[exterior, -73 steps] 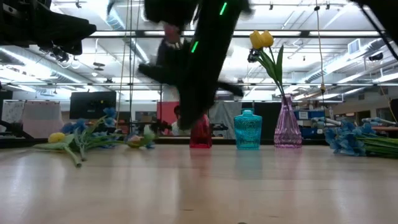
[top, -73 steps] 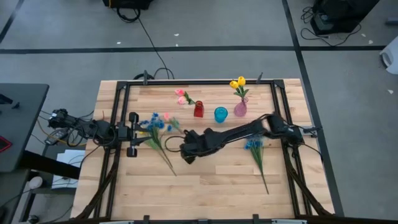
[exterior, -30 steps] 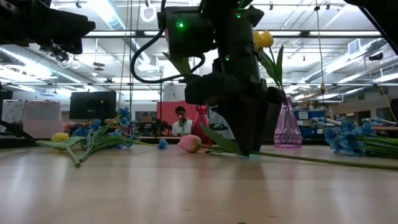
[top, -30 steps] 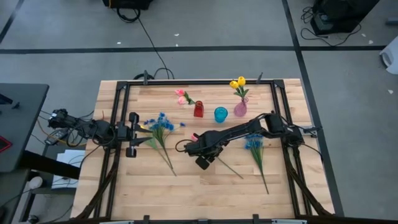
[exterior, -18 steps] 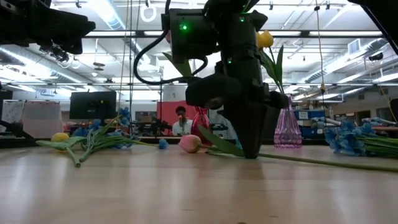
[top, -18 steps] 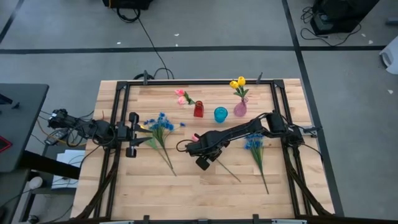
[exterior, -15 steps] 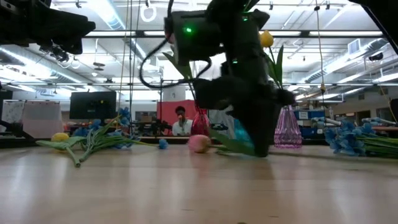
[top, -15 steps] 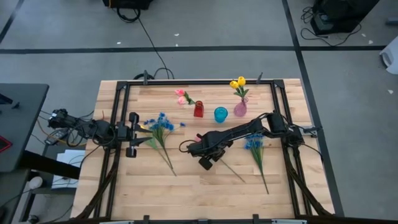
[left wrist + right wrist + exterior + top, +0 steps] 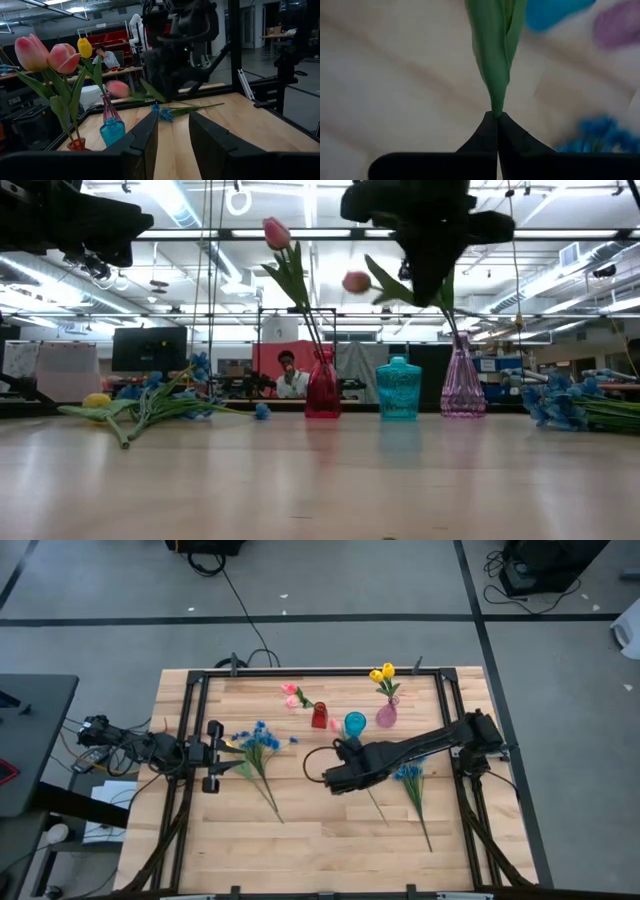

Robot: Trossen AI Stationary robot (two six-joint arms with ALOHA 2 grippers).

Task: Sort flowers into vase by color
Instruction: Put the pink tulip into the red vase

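**Pink tulip lifted above the surface**

The right pincer (image 9: pixel 497 117) is clamped on a pink tulip (image 9: pixel 357 281) by its green stem, holding it in the air near the blue vase (image 9: pixel 355 724). The left pincer (image 9: pixel 173 125) waits partly open at the surface's (image 9: pixel 300 830) left edge. No readable writing shows.

Right arm's stretched out across the table (image 9: pixel 300 840), wrist lifted well above it, right gripper (image 9: pixel 497 120) pinched tight with its fingertips pressed together. Left arm's parked at the table's left edge, held well above the tabletop, left gripper (image 9: pixel 172 131) pointing inward with its fingers (image 9: pixel 145 137) partway apart.
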